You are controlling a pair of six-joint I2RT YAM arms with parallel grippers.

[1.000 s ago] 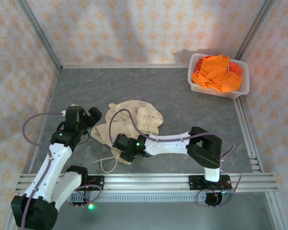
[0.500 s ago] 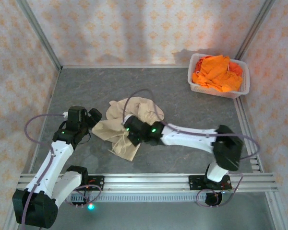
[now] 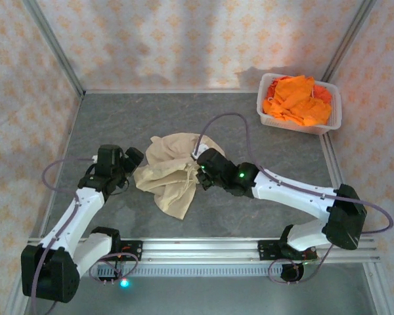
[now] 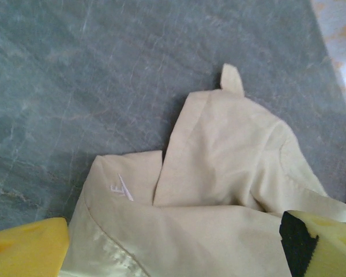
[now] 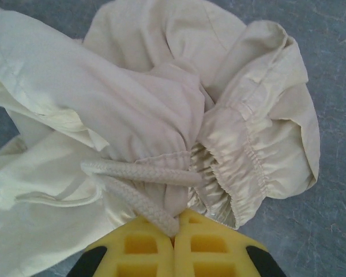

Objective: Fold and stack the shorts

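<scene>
Shorts (image 3: 174, 174) in beige are lying crumpled mid-table between the arms. Right gripper (image 5: 174, 222) is pinching tight on their drawstring (image 5: 132, 173), with cloth hiding where the cord ends. Left gripper (image 3: 132, 161) is hanging wide open at their left edge, fingers mostly cropped. Orange shorts (image 3: 295, 98) are sitting in the basket (image 3: 335, 118).

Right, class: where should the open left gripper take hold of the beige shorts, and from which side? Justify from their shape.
Probably grip the flat corner of the beige shorts nearest the left gripper, sliding in low from the left. That edge lies smooth on the table, opposite the bunched waistband where the right gripper pinches the drawstring.
</scene>
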